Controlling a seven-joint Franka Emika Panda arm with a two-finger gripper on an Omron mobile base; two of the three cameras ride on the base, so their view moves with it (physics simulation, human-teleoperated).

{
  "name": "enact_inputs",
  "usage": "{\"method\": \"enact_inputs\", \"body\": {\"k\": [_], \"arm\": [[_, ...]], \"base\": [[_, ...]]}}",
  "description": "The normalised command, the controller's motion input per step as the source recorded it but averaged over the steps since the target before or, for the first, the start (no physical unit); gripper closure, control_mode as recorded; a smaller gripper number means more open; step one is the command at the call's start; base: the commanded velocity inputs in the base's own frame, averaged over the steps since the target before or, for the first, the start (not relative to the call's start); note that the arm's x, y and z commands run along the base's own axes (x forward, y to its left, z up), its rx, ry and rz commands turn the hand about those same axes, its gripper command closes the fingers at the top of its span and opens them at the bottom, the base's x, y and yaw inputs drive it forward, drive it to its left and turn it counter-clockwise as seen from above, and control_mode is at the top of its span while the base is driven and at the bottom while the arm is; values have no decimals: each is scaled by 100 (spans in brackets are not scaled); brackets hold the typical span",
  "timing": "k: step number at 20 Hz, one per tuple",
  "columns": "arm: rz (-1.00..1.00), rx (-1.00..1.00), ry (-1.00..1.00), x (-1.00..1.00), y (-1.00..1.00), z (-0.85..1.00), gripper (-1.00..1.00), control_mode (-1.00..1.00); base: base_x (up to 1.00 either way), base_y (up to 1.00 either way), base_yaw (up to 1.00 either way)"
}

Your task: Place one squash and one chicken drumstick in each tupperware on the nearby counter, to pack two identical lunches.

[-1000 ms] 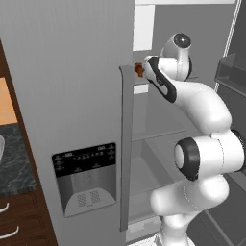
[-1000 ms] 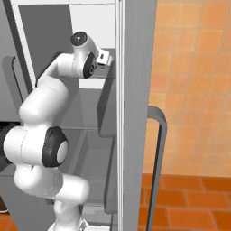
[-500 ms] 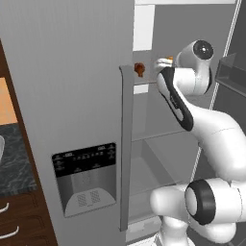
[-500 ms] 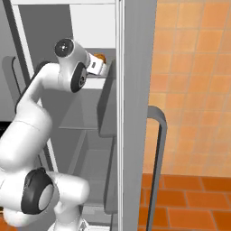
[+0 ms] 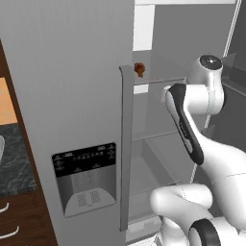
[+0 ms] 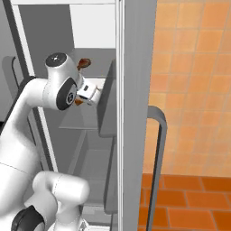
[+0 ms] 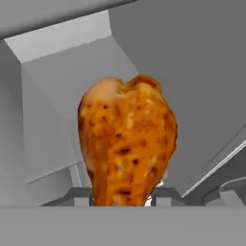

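Pincer: in the hand view the pincer [image 7: 122,194] is pinching a chicken drumstick [image 7: 126,141] at its narrow end, one dark finger tip peeking out on each side of the meat, the bulbous end pointing away from the camera.
Held drumstick, from the base: in the right base view a bit of orange is showing just under the wrist at the pincer [image 6: 85,99], which is probably the same chicken drumstick [image 6: 78,102], though too little is visible to be sure.
Arm: the white arm [image 5: 192,120] is reaching into the open fridge [image 5: 163,158], elbow bent, hand sitting at the height of the upper shelf [image 5: 158,79].
Farther in: a second small orange-brown piece [image 5: 139,68] is lying on that upper shelf, near the inner edge of the closed fridge door [image 5: 72,96]; in the right base view it is showing above and behind the arm's top joint.
Desk: a strip of the dark speckled desk [image 5: 10,163] is showing at the far left of the left base view, with a pale curved rim [image 5: 1,146] at the frame edge that may be a tupperware.
Progress: the task is looking early. One drumstick is gripped and not yet carried to the desk; no squash is visible in these views, and nothing is visibly packed. Left to do, by my reading: bringing this drumstick out, fetching the other one and both squashes, filling both tubs.
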Motion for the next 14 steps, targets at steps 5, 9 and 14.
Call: {"method": "enact_inputs", "body": {"k": [5,9,14], "arm": [[0,0,0,0,0,0,100,100],[0,0,0,0,0,0,100,100],[0,0,0,0,0,0,100,100]], "base": [[-100,5,4],[-100,61,19],[-67,100,27]]}}
